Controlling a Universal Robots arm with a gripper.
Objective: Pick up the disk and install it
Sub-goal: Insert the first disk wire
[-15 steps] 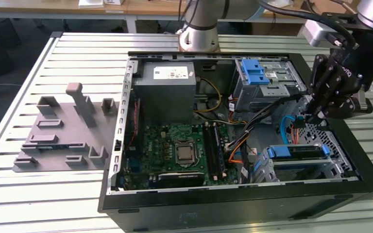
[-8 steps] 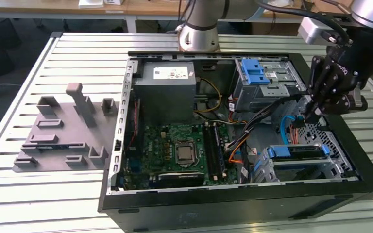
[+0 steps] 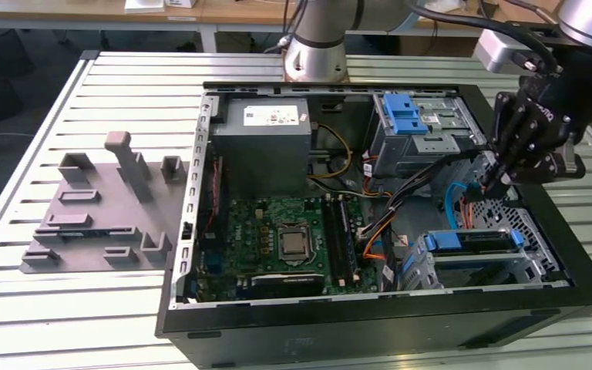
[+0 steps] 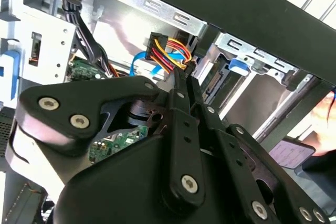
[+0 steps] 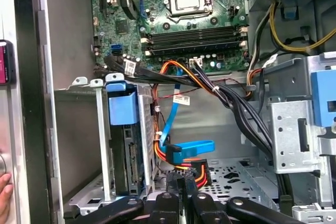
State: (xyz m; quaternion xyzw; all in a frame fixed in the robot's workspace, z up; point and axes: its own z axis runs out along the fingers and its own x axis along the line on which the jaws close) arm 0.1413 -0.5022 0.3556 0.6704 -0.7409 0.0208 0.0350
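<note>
The disk [image 3: 468, 240] sits edge-up in the small drive cage at the case's near corner on the exterior view's right, its blue rail on top. In the first wrist view the disk [image 5: 129, 153] stands in that cage under its blue rail tab. My gripper [image 3: 487, 179] hangs inside the case just behind that cage. In both wrist views the gripper [image 4: 184, 73] [image 5: 181, 184] is shut on the black power connector [image 4: 159, 43] [image 5: 198, 173] with red, yellow and orange wires. A blue data cable [image 5: 189, 149] lies right beside it.
The open computer case [image 3: 378, 327] lies on a slatted table. Inside it are the motherboard [image 3: 286, 231], the grey power supply box [image 3: 265, 123] and a cage with a blue latch [image 3: 409, 116]. A grey fixture [image 3: 101, 216] sits at the exterior view's left. A person's hand [image 5: 4, 192] is at the case edge.
</note>
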